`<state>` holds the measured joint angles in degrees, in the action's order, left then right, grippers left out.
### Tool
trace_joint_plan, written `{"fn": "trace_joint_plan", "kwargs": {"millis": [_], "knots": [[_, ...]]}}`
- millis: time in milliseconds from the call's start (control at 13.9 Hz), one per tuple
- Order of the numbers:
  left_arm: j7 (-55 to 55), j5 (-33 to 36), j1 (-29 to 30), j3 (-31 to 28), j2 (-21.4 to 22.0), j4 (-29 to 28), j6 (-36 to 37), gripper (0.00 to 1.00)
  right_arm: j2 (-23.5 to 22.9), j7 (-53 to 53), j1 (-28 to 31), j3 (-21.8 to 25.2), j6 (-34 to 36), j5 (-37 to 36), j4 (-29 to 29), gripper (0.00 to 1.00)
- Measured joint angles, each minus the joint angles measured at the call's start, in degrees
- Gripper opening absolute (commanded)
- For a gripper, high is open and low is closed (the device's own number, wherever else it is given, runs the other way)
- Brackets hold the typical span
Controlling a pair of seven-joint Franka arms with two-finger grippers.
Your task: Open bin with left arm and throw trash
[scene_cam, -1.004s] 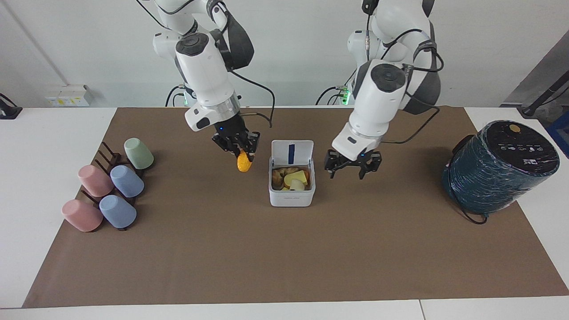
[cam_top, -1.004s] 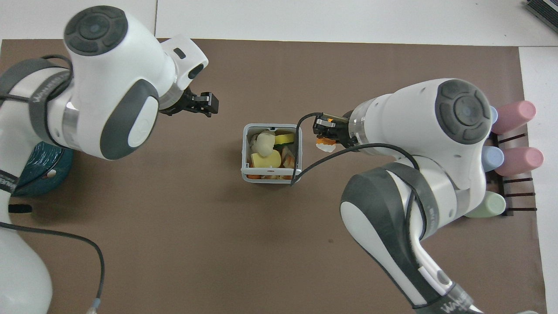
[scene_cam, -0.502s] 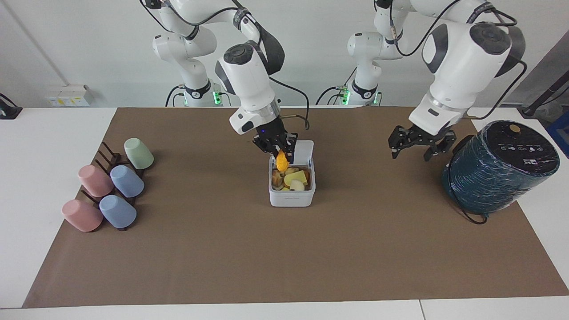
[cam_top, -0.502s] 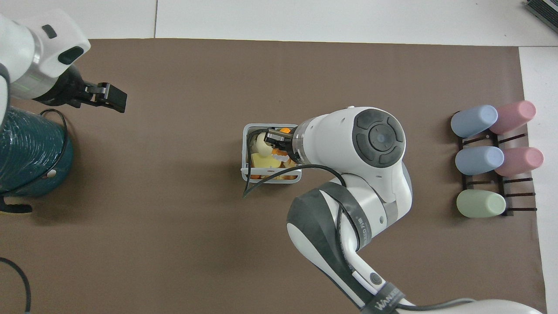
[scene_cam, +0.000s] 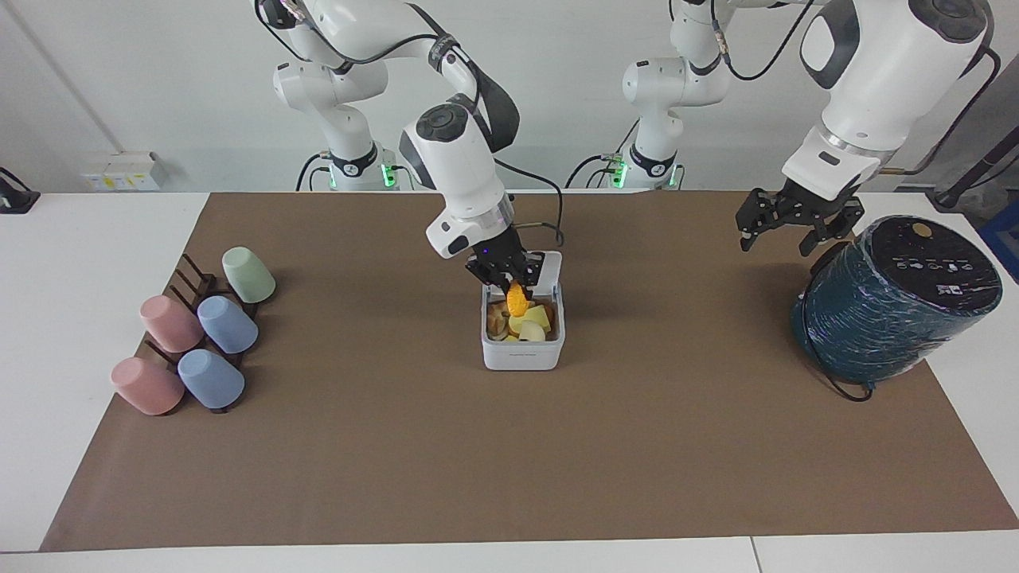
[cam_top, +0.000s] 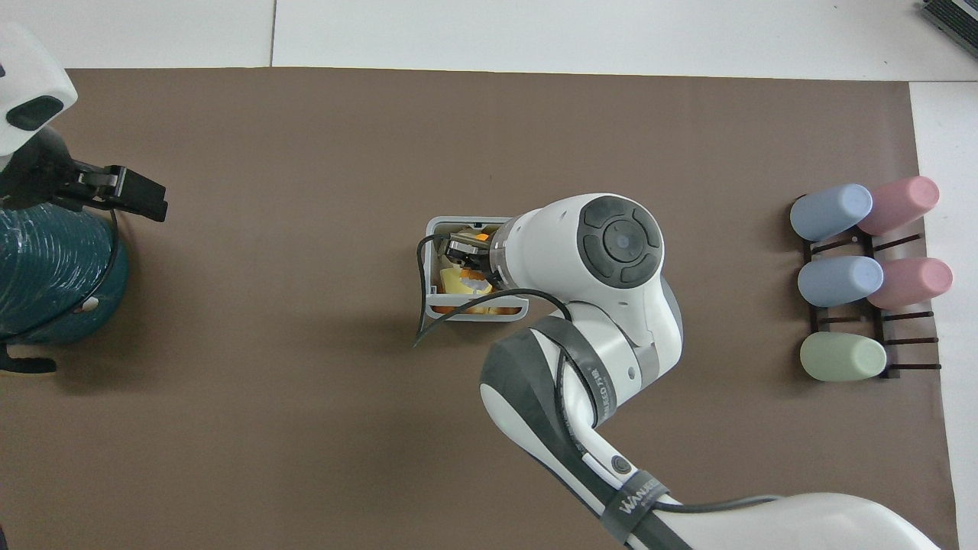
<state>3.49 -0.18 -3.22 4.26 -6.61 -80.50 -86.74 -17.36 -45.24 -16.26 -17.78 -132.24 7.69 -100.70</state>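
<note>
I see the bin (scene_cam: 522, 338) mid-surface, lid up, scraps already inside. My right tool (scene_cam: 508, 280) hangs over the bin, clamping the orange piece (scene_cam: 517, 298), release left. Left tool (scene_cam: 796, 225), fingers spread, waits over the teal cylinder (scene_cam: 896, 298).

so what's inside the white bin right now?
The bin stands open, holding yellow and cream scraps plus brownish bits. The right gripper holds the orange corn-like piece just over them. In the overhead view the arm covers most of the contents; lower layers are hidden.
</note>
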Motion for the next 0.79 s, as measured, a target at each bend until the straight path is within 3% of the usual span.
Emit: {"fn": "trace_joint_plan", "kwargs": {"millis": [72, 502, 789], "knots": [[0.02, 0.00, 0.00, 0.00, 1.06, -0.94, 0.65, 0.95, -0.23, -0.02, 0.01, 0.03, 0.00, 0.00, 0.00, 1.00], [0.05, 0.00, 0.04, -0.15, 5.91, -7.50, 0.98, 0.97, -0.44, -0.04, 0.01, 0.08, 0.00, -0.24, 0.15, 1.00], [0.06, 0.00, 0.04, -0.15, 7.66, -12.35, -2.41, 1.00, 0.11, -0.03, 1.89, 0.69, 0.30, -9.40, 1.54, 1.00]]}}
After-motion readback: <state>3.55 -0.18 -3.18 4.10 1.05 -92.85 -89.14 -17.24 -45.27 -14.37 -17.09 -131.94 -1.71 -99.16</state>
